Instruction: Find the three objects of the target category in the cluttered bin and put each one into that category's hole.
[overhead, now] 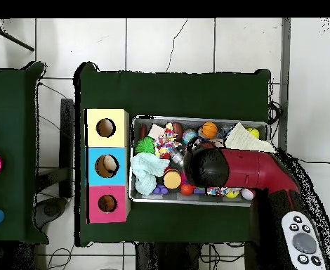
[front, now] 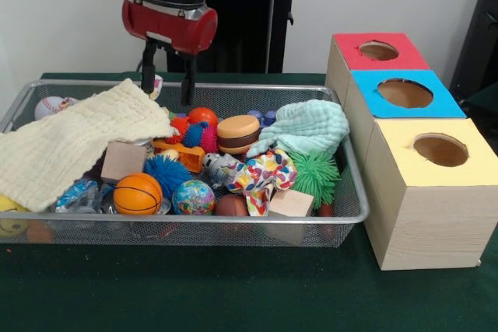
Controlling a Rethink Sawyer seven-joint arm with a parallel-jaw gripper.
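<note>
Green felt covers the worktop [front: 233, 293], with the silver mesh bin [front: 354, 192] stuffed with balls, wood blocks and crinkly cloths. Red-topped box hole [front: 379, 50] sits far right. Hand [front: 167, 83] hangs over the bin's back edge, fingers apart, holding nothing. Can't spot any plush toys.

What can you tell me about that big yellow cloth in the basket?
The yellow cloth is pale and soft-looking, with a bumpy waffle weave. It lies crumpled and spread over one end of the wire basket, draped across the toys there and hanging over the rim at that end. A wooden block pokes out from under its edge, and a baseball sits just behind it. The gripper hangs open above its far edge, seemingly not touching it.
</note>
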